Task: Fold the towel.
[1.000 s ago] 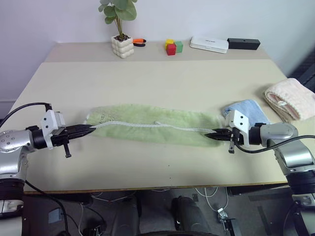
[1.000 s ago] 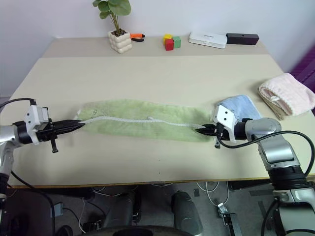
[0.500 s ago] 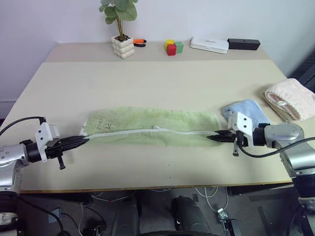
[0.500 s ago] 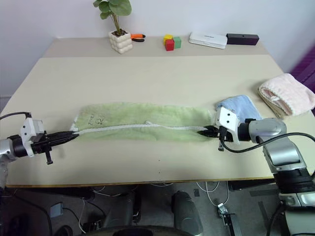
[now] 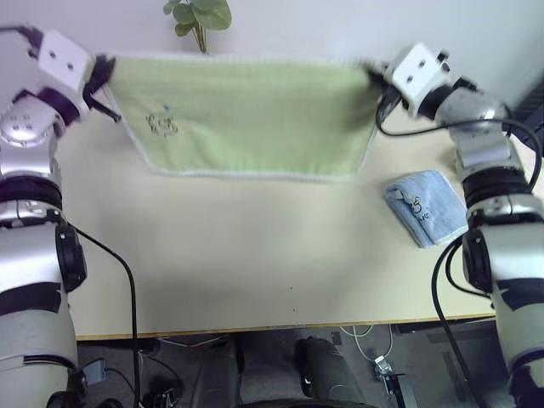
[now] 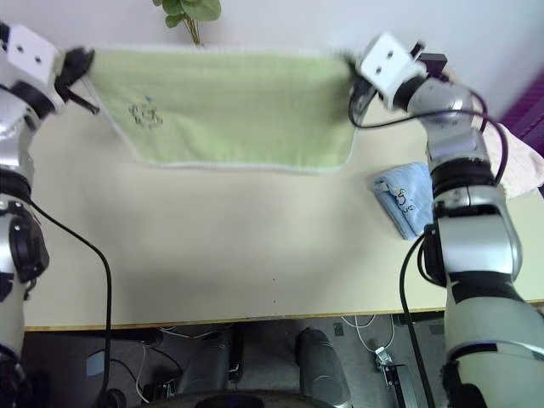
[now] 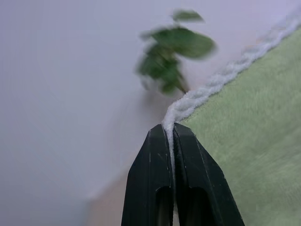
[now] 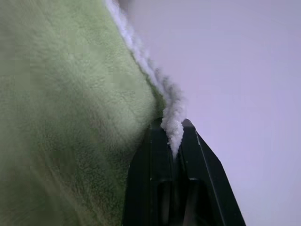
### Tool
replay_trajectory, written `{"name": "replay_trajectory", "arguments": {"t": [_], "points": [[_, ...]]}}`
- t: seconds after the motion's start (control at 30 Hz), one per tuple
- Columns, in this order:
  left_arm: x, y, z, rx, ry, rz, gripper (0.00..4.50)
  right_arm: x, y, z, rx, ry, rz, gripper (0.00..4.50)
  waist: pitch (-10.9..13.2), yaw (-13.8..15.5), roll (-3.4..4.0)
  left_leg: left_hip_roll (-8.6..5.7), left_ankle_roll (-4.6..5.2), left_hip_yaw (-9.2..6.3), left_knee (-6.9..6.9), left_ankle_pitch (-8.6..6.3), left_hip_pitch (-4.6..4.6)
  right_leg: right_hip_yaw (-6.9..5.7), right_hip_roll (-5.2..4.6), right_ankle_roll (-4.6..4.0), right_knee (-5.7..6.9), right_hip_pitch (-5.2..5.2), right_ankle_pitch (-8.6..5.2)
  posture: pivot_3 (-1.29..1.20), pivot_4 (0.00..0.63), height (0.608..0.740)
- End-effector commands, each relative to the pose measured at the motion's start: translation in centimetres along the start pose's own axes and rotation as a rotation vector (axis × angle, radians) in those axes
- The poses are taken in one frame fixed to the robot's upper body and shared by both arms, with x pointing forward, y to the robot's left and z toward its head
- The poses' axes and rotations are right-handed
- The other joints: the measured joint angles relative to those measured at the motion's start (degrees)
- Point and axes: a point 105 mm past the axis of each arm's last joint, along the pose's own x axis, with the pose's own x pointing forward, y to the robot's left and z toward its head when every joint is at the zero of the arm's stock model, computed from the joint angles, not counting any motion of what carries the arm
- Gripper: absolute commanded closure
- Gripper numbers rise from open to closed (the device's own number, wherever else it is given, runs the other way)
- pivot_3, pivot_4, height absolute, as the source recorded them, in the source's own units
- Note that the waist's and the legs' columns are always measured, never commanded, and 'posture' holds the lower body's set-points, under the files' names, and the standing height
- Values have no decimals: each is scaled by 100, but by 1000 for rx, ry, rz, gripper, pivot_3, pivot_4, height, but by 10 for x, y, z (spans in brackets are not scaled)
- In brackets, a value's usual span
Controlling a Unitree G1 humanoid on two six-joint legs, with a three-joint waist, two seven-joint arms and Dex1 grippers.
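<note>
The left gripper [image 7: 170, 129] at upper left of the head view and the right gripper [image 8: 173, 126] at upper right each pinch a top corner of the towel [image 5: 246, 115], holding it spread across the upper frame above the table [image 5: 255, 255]. No fold shows (the cloth hangs as one flat sheet), so I judge the folding still lies ahead. The towel hides the far tabletop, and its embroidered mark is too blurred to read.
</note>
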Motion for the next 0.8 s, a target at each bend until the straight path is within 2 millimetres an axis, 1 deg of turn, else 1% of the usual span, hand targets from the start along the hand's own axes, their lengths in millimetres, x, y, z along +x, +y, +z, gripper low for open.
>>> {"name": "replay_trajectory", "arguments": {"t": [0.03,0.1,0.13,0.2,0.27,0.3,0.37,0.4,0.43,0.5,0.57,0.6,0.7,0.8], "points": [[-14,13,2,33,-28,-24,4500,-10,-7,4,19,-77,-34,4481,0,-8,0,0,0,5,-12,0,4,1,0,0,-7,0,0,0,150,740],[-22,3,-4,29,-43,-95,4500,-14,13,2,58,-113,45,4481,-1,-4,1,0,-7,7,-20,4,8,0,0,0,-9,2,0,0,150,740],[-25,-1,-6,21,-49,-124,4500,-16,19,1,68,-124,71,4481,-1,-5,1,0,-11,7,-19,7,11,0,0,0,-8,5,0,0,150,740],[-35,-12,-15,16,-53,-206,4500,-27,43,-3,108,-159,169,4481,0,-5,2,1,-16,7,-11,11,15,0,-1,0,0,11,0,0,150,740],[-52,-30,-30,18,-41,-333,4500,-47,70,-12,179,-169,255,4481,0,-3,2,1,-17,5,-4,11,16,0,-1,0,6,15,1,0,150,740],[-58,-35,-33,18,-42,-368,4500,-53,76,-14,201,-169,280,4481,0,7,2,1,-17,5,-1,11,17,-1,-1,0,9,17,1,0,150,740],[-77,-49,-47,-23,-34,-465,4500,-79,99,-23,226,-144,359,4481,0,21,3,1,-17,2,8,11,13,-2,-1,0,12,17,1,0,150,740],[-87,-55,-53,-44,-30,-504,4500,-92,108,-24,241,-135,395,4481,0,32,3,2,-16,1,17,10,10,-3,-1,0,15,17,1,0,150,740],[-94,-59,-57,-58,-29,-528,4500,-100,114,-24,253,-130,419,4481,0,30,3,3,-14,1,20,9,10,-3,-2,0,17,17,1,0,150,740],[-112,-69,-66,-79,-19,-598,4500,-117,119,-24,283,-113,454,4481,1,30,4,4,-11,1,33,7,8,-3,-2,0,24,18,1,0,150,740],[-129,-76,-72,-125,-13,-650,4500,-131,118,-23,300,-93,477,4481,1,31,4,5,-10,0,43,6,12,-2,-2,-1,30,22,1,0,150,740],[-135,-78,-73,-139,-13,-670,4500,-136,118,-22,300,-88,485,4481,1,29,4,5,-10,0,48,6,16,-2,-2,-2,32,27,2,0,150,740],[-160,-88,-81,-184,30,-758,4500,-152,118,-17,379,-80,533,4481,-3,31,3,8,-9,-3,48,6,24,-2,-1,-3,33,36,2,0,150,740],[-174,-88,-80,-230,48,-779,4500,-163,120,-18,416,-61,569,4481,-5,35,-1,9,-6,-4,47,4,29,-2,0,-3,33,41,2,0,150,740]]}}
